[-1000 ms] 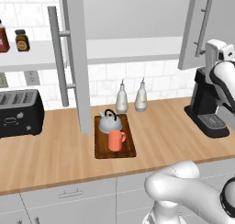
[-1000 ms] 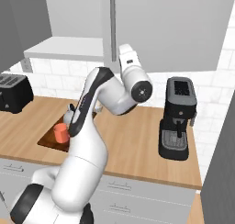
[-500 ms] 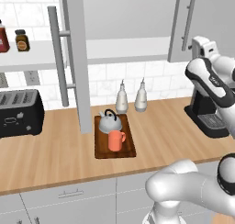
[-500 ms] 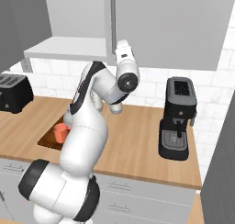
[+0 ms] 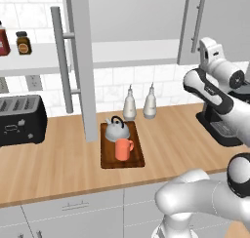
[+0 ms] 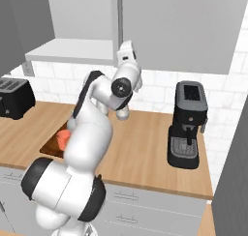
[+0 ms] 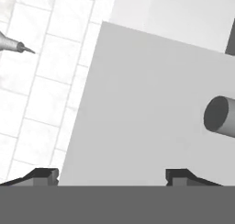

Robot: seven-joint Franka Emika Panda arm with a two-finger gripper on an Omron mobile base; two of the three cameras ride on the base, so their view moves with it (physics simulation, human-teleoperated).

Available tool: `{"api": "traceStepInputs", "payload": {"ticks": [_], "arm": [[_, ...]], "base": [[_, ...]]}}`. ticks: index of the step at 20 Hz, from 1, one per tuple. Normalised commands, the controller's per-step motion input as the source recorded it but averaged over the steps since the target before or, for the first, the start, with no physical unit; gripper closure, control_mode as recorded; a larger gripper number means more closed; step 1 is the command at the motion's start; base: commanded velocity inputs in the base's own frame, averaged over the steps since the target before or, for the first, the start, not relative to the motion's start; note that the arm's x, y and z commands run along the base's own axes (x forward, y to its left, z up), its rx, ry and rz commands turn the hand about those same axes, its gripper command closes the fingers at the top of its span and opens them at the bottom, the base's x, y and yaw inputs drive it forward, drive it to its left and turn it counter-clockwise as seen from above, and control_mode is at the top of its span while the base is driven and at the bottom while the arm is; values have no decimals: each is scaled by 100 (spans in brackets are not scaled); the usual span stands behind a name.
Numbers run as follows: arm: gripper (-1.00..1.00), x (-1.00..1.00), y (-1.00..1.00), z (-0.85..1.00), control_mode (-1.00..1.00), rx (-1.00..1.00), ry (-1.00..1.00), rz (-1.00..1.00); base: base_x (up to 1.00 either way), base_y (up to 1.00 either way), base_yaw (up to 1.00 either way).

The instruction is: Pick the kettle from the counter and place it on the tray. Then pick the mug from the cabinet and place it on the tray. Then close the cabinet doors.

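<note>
Silver-grey kettle [image 5: 117, 128] and orange mug [image 5: 123, 148] sit together on the dark tray [image 5: 138, 159]. At two o'clock, the gripper [image 7: 112, 175], jaws spread wide and empty, faces a grey cabinet door [image 7: 151, 103] by its bar handle [image 7: 219, 115].

Arm raised high, gripper [image 7: 111, 175] empty (jaws spread wide).
</note>
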Motion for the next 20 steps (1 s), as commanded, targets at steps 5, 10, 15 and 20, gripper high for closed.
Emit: {"api": "traceStepInputs", "payload": {"ticks": [5,10,15,20], "arm": [[-100,4,-39,-34,-100,0,8,-17],[-100,-28,-50,-43,-100,0,24,-21],[-100,-60,-41,-18,-100,0,33,-20],[-100,-71,9,12,-100,1,9,-1]], "base": [[0,0,0],[0,0,0],[0,0,0],[0,0,0]]}}
